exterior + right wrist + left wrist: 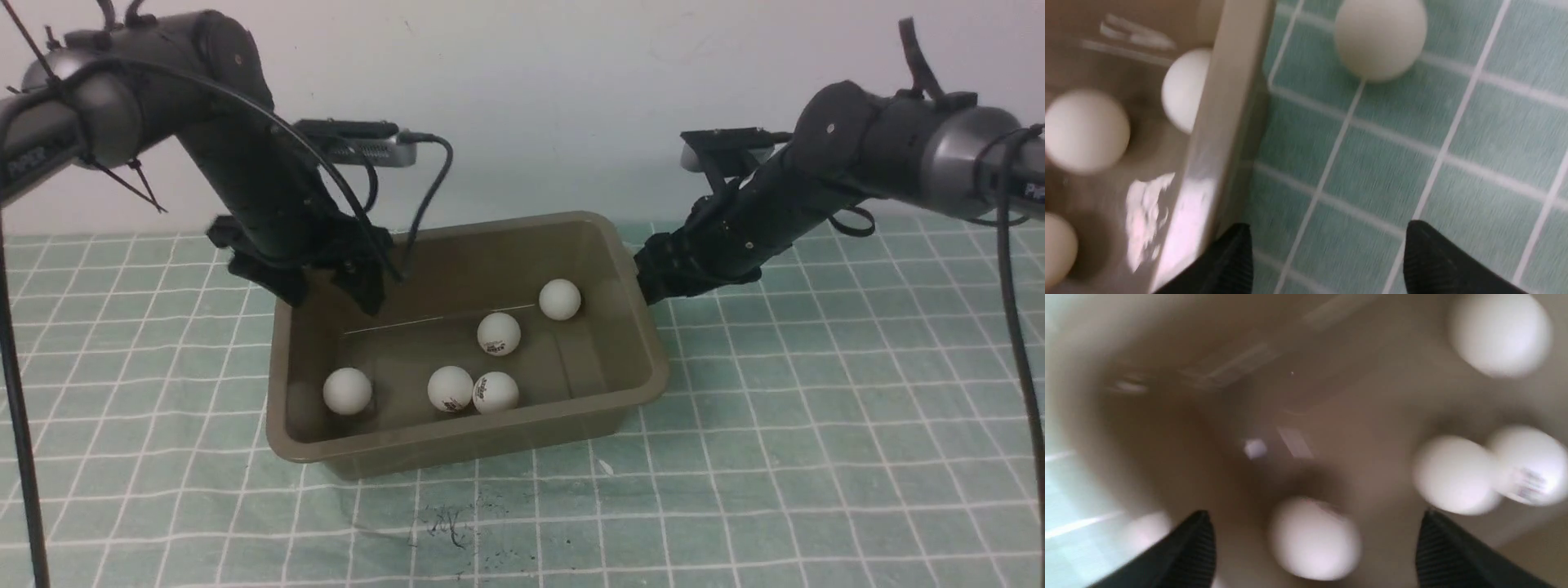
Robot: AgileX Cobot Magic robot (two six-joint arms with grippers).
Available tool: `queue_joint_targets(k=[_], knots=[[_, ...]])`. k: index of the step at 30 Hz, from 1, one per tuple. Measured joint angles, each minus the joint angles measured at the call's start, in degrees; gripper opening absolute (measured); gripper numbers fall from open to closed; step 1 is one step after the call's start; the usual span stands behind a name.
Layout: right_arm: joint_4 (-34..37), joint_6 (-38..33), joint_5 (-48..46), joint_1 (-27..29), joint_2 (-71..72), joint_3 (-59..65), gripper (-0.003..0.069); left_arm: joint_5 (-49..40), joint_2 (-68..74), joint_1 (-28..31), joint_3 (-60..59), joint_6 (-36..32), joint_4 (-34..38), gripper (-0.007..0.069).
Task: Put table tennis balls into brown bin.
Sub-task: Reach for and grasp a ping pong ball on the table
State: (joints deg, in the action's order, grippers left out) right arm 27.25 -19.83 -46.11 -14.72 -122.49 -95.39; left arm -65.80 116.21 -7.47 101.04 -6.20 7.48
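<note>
The brown bin [457, 445] stands mid-table with several white table tennis balls in it, among them one [347, 390] at the front left and one [560, 299] by the right wall. My left gripper [331, 290] hangs open over the bin's back left corner. The blurred left wrist view shows a loose ball [1314, 539] on the bin floor [1167, 416] beyond my left gripper [1315, 514]. My right gripper [653, 278] is open and empty just outside the bin's right rim [1224, 122]. One ball [1380, 36] lies on the mat ahead of my right gripper [1327, 224].
A green mat with a white grid [816, 425] covers the table around the bin. A pale wall [555, 98] closes the back. Dark cables [20, 425] hang at the left and right edges. Dark scuff marks [445, 523] lie in front of the bin.
</note>
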Motion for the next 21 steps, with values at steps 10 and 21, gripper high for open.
queue_joint_targets(k=[10,21], knots=[[0.1,-0.2,4.5,0.0,-3.2,-4.3,0.0463,-2.4,-0.1,13.8,2.5,1.2,-3.7,0.0005],[-0.5,2.0,0.7,0.0,-17.2,-23.8,0.0463,-4.2,5.4,16.1,2.5,-3.0,1.2,0.0153]])
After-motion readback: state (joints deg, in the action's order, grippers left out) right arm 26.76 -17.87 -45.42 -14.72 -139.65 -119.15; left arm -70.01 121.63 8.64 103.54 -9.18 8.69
